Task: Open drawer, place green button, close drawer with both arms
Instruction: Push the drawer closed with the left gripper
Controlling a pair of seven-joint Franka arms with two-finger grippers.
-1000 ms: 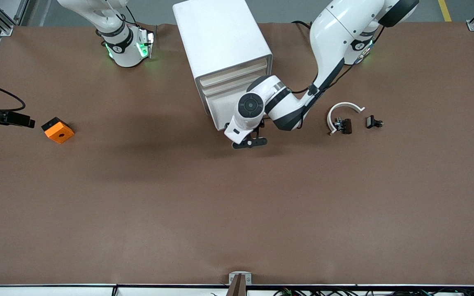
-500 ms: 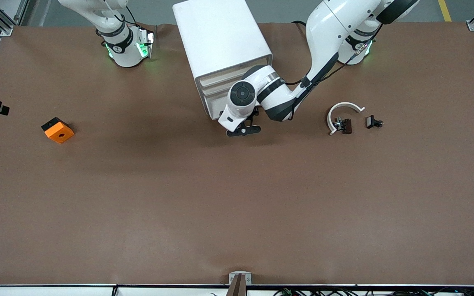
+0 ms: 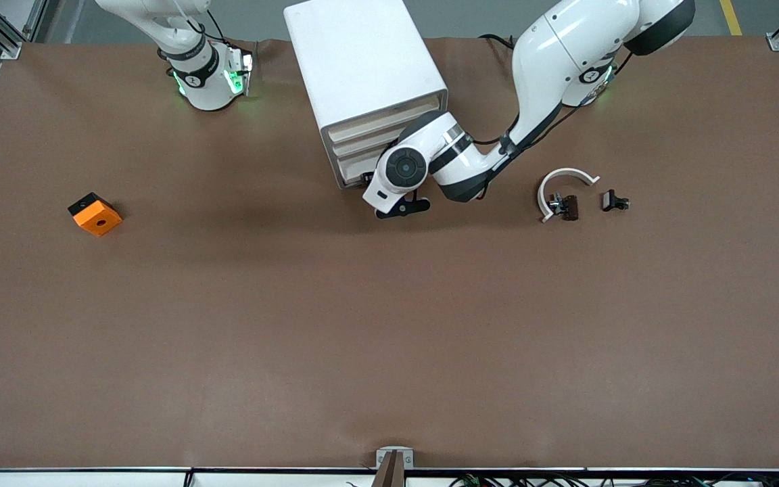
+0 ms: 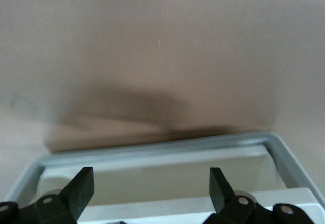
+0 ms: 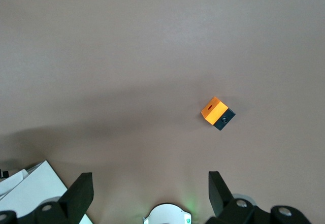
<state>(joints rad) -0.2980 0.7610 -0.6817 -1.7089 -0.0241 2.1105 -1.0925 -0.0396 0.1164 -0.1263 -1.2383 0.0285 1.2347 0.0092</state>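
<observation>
From across the table, the left gripper (image 3: 399, 205) sits at the cabinet (image 3: 362, 74) front by the lowest drawer (image 3: 356, 169), so I'd say closing's underway. No button visible; probably inside. Left wrist view: fingers (image 4: 81, 186) spread, holding nothing, smooth drawer rim close. Right wrist view: right gripper (image 5: 147, 193) waits high, spread, empty, over the matte table and the orange block (image 5: 217, 113).

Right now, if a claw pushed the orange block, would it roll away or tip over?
Probably neither. The orange block sits on a flat face, so it should slide rather than roll. It looks stiff and squat, so tipping seems unlikely.
</observation>
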